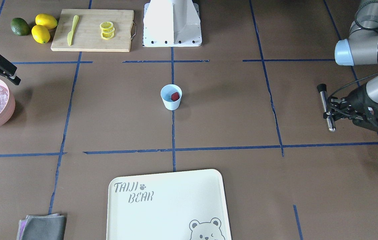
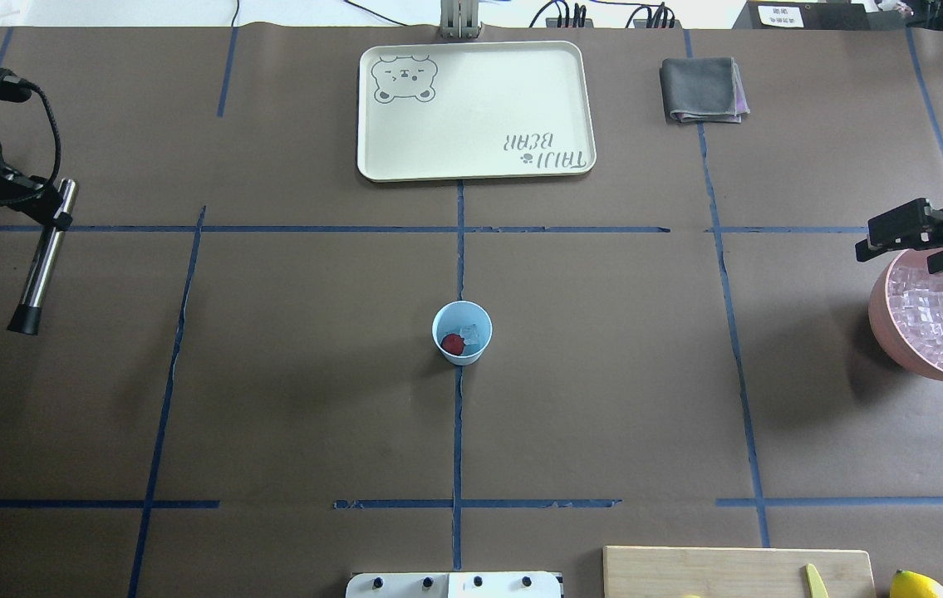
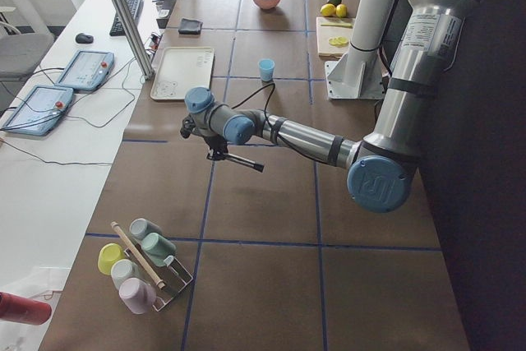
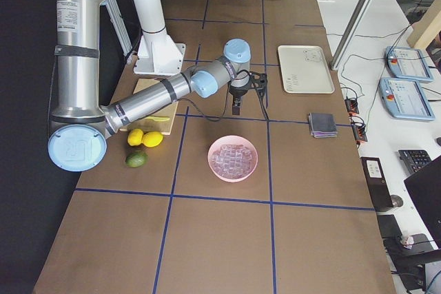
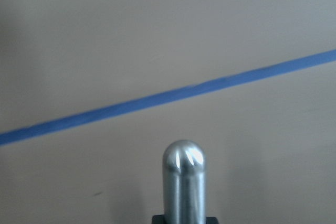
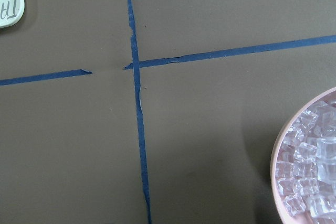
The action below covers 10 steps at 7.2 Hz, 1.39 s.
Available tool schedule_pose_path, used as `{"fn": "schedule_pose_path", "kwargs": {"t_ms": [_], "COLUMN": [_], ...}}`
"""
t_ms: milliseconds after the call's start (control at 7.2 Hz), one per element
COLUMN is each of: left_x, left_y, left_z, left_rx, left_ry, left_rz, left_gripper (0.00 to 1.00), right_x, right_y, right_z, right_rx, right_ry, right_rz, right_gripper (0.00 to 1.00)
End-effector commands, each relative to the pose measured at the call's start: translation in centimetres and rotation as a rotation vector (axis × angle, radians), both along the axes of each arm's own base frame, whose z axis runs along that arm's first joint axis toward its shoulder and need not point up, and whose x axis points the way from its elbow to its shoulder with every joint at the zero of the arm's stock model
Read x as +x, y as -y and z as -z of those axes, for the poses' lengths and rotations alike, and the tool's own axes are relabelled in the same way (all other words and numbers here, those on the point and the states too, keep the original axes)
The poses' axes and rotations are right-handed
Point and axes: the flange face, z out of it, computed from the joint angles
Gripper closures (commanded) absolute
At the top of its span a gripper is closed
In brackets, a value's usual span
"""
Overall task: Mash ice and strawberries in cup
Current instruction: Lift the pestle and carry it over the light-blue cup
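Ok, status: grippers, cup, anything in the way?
Left gripper shut on metal muddler, out at the side. Right gripper open, near pink bowl. Cup mid-table, strawberry and ice inside. Nothing between muddler and cup.

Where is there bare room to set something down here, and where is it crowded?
The cup stands alone mid-table, bare paper all round: toward the tray, toward the muddler in the left claw, toward the pink bowl. The tray is bare too. Crowded: the cutting board corner with lemons and avocado, and the bowl's rim, where the right claw hangs.
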Motion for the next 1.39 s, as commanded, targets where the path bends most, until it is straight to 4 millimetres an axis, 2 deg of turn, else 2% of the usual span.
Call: {"fn": "schedule_pose_path", "kwargs": {"t_ms": [0, 139, 278, 417, 556, 695, 834, 1112, 1251], "left_x": [6.7, 14.2, 17.2, 19.0, 19.2, 19.2, 23.9, 26.4, 26.2], "left_y": [-5.4, -8.9, -10.4, -12.9, -14.0, -15.2, -20.0, -23.9, -23.8], "left_z": [15.7, 21.4, 27.1, 29.6, 30.3, 31.3, 31.0, 31.2, 31.7], "left_rx": [0.213, 0.313, 0.469, 0.627, 0.742, 0.841, 0.882, 1.021, 1.027], "left_ry": [-0.096, -0.144, -0.169, -0.266, -0.379, -0.418, -0.455, -0.477, -0.475], "left_rz": [-0.003, -0.089, -0.034, 0.037, 0.097, 0.241, 0.282, 0.401, 0.447], "left_gripper": [1.00, 1.00, 1.00, 1.00, 1.00, 1.00, 1.00, 1.00, 1.00], "right_x": [0.0, -0.1, -0.1, -0.1, 0.0, 0.0, 0.0, 0.2, 0.2], "right_y": [0.0, 0.0, 0.0, 0.0, 0.0, 0.0, 0.0, -0.2, -0.2], "right_z": [0.0, 0.0, 0.0, 0.1, 0.0, 0.1, 0.5, 0.8, 0.9], "right_rx": [0.001, 0.003, 0.002, 0.005, 0.005, 0.008, 0.017, 0.022, 0.023], "right_ry": [0.001, 0.001, 0.002, 0.003, 0.000, 0.000, 0.005, 0.008, 0.009], "right_rz": [0.000, 0.001, 0.002, 0.001, 0.000, -0.001, 0.001, -0.001, -0.001], "right_gripper": [0.00, 0.00, 0.00, 0.00, 0.00, 0.00, 0.00, 0.00, 0.00]}}
